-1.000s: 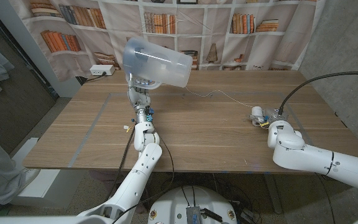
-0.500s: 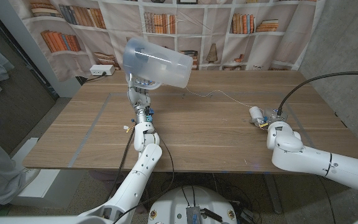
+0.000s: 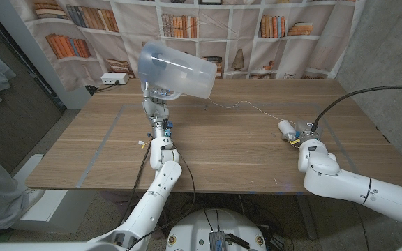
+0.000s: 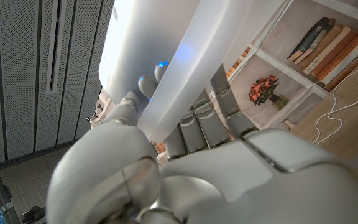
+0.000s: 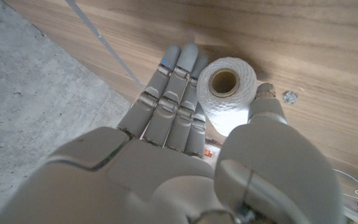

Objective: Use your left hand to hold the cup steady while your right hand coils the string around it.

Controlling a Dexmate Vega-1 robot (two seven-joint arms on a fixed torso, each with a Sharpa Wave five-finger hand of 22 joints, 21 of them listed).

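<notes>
the right hand (image 3: pixel 303 138) has slid the spool (image 3: pixel 286 127) a bit toward the cup (image 3: pixel 175 71). it grips the spool; left hand (image 3: pixel 158 96) grips the cup. wind slowly, string (image 3: pixel 239 105) tight.

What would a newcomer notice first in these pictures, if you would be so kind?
Most striking is the large translucent cup, held tilted in the air over the table's far left part by the left hand. A thin string trails from it across the wooden table to a white spool gripped by the right hand near the right edge.
</notes>
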